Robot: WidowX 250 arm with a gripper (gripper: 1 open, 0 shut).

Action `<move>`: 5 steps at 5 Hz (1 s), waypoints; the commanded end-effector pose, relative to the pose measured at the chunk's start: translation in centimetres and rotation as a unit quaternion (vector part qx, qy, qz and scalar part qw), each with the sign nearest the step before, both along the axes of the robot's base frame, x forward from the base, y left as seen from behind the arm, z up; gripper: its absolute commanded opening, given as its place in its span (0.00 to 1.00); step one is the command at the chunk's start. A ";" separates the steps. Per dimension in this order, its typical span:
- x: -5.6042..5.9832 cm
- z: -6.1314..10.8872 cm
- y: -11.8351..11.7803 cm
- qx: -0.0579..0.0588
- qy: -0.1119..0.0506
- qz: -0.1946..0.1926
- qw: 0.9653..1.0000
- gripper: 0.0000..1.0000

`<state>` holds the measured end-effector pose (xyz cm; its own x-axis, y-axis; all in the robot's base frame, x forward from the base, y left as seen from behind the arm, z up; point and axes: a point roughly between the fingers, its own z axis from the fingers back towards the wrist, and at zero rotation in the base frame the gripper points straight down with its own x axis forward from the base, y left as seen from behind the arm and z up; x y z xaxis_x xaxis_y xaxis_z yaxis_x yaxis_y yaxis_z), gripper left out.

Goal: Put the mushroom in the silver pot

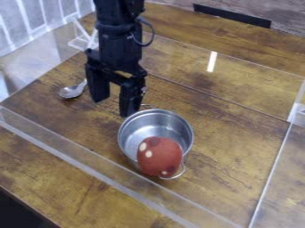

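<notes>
One red mushroom (160, 156), pale-spotted and rounded, leans in the pot (145, 126); the hand (123, 113) is released.

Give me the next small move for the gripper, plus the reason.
I would probably ease the open gripper straight up, without sweeping sideways: the mushroom already sits in the silver pot, and the gripper appears close beside the rim, where a sideways sweep might nudge the pot.

a: how does the mushroom (161, 156) sit?
b: red cap up, pale spots showing, at the near side of the silver pot (138, 133), covering part of its rim
a: and the pot?
b: upright, shiny, round, on the wooden surface (233, 156)
</notes>
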<state>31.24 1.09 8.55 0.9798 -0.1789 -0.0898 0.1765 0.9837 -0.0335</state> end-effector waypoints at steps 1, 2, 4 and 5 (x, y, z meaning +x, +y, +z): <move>0.6 1.8 1.3 -0.001 -0.037 -0.004 0.999 1.00; 0.5 1.8 2.1 -0.004 -0.041 -0.015 0.999 0.00; 0.5 4.2 0.2 -0.009 -0.058 0.002 0.998 1.00; 0.4 4.0 -0.4 -0.014 -0.066 -0.044 0.997 1.00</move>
